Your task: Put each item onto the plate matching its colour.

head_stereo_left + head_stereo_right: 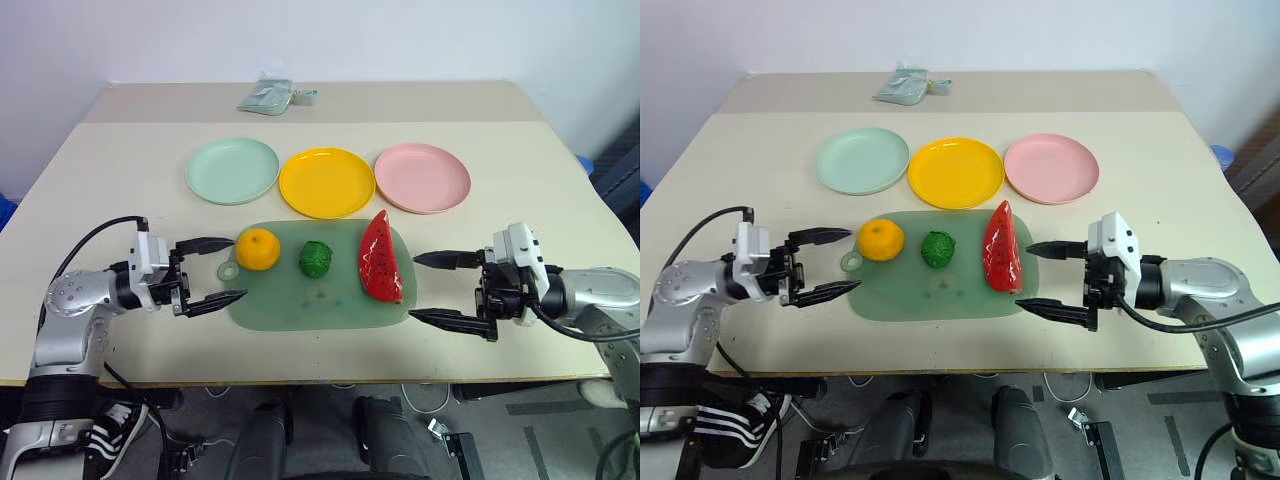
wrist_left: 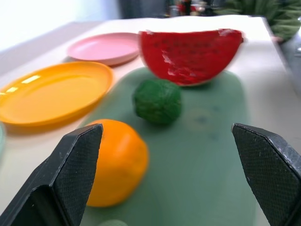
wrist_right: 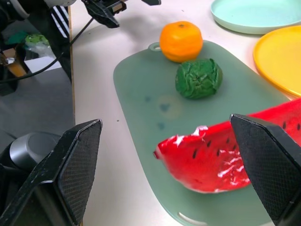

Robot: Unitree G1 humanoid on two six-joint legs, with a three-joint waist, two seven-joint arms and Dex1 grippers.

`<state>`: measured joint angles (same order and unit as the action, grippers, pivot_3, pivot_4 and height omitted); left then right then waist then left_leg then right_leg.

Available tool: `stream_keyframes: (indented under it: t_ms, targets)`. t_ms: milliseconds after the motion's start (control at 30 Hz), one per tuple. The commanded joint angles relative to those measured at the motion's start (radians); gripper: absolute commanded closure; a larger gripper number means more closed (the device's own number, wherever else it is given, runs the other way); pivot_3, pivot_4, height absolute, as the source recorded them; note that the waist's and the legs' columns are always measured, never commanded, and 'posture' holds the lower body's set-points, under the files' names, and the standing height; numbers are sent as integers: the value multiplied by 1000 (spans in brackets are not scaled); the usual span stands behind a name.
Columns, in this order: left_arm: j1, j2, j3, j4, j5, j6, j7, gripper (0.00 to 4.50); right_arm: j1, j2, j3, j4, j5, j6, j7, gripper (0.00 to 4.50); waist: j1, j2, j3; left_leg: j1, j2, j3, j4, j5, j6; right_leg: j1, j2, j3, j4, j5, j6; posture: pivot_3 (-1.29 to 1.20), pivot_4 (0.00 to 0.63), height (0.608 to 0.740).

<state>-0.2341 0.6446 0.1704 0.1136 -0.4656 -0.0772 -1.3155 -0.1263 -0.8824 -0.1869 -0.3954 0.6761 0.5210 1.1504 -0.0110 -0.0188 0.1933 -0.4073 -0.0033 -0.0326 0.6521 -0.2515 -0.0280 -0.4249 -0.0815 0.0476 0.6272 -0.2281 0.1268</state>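
- Left eye view first: we see the green cutting mat (image 1: 320,285) on the beige table (image 1: 100,180), and all three toy foods sit on it in a row.
- We have the orange fruit (image 1: 258,249) at the mat's left end, the bumpy dark-green ball (image 1: 315,258) in the middle, and the red watermelon wedge (image 1: 381,257) at the right end, lying on its side.
- Behind the mat we count three plates in a line: mint green plate (image 1: 232,170) on the left, yellow plate (image 1: 326,182) in the centre, pink plate (image 1: 422,177) on the right. All three are bare.
- Our left gripper (image 1: 226,270) hovers just beside the orange fruit, fingers spread wide, gripping nothing.
- Our right gripper (image 1: 427,288) sits just off the mat's right edge, near the watermelon wedge, fingers spread wide too, nothing between them.
- At the far side of the table we spot a small grey-green packet (image 1: 268,96), well apart from the plates.
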Motion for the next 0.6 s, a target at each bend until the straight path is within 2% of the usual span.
stream_keyframes:
  t_ms: [33,367,433,500,600]
  targets:
    - [-7,-1,-5,-16,7,-29,11,0,2,-22,-48,-46,26,5,-6,62,-1,0,0,0,0,0,0,0,0,0,0,0,0,0,0,0,150,740]
    - [-89,43,27,26,-76,70,-41,0,-44,-3,-10,-56,26,24,-36,62,-2,0,0,0,0,0,0,0,0,0,0,0,0,0,0,0,150,740]
    - [-89,60,38,46,-82,72,-65,0,-74,15,17,-49,11,10,-43,62,-6,0,0,0,0,0,0,0,0,0,0,0,0,0,0,0,150,740]
    - [-85,92,35,55,-122,145,-121,0,-111,31,27,-32,11,-3,-45,62,-7,0,0,1,0,0,-1,0,0,0,1,0,0,0,0,0,150,740]
    - [-106,87,64,68,-122,130,-87,0,-196,49,36,-15,24,6,-58,62,-6,0,0,0,0,0,0,0,0,0,0,0,0,0,0,0,150,740]
